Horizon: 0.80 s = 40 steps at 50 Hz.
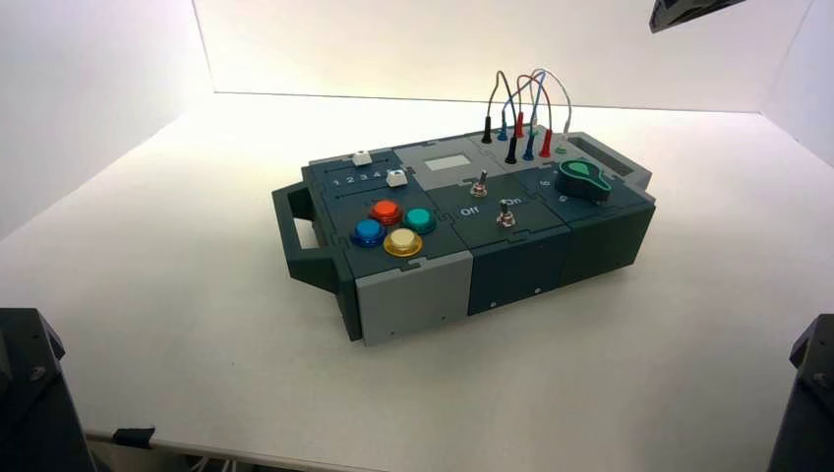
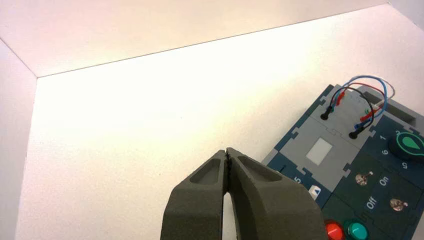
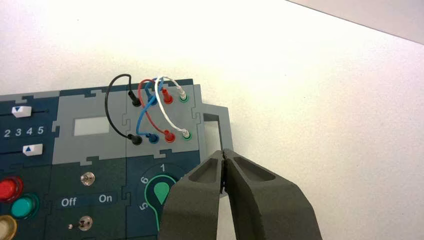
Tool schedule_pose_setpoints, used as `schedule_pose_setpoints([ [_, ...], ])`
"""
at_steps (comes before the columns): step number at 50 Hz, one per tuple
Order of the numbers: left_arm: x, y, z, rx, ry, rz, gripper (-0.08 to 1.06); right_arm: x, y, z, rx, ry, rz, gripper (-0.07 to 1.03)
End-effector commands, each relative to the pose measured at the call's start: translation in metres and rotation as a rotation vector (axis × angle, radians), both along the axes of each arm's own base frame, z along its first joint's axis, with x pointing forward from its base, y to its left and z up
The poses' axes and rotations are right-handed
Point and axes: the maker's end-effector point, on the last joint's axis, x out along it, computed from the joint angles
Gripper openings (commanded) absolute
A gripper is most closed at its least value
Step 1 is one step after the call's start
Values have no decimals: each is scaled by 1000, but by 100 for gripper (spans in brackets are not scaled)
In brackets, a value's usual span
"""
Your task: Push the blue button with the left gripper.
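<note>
Hanging clear of the box, the left gripper has its fingertips pressed together — apt for poking the blue button, untouched at the near-left.

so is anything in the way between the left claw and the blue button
Nothing visible blocks it. The blue button sits on the box's left end, nearest the left arm, with the red button and yellow button beside it, not in front. The left claw, fingertips together, is off the box over bare table.
</note>
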Motion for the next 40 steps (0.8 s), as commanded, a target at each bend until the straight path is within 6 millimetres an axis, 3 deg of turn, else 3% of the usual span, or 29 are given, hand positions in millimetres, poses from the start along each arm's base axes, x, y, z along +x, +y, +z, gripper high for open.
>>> schedule_pose_setpoints([
  [1, 1, -1, 11, -7, -35, -5, -3, 4, 1, 9, 8, -30, -2, -2],
  [29, 1, -1, 14, -8, -45, -7, -3, 3, 0, 8, 9, -23, -4, -2],
  [40, -2, -5, 5, 14, 0, -31, -3, 3, 0, 5, 8, -17, -4, -2],
])
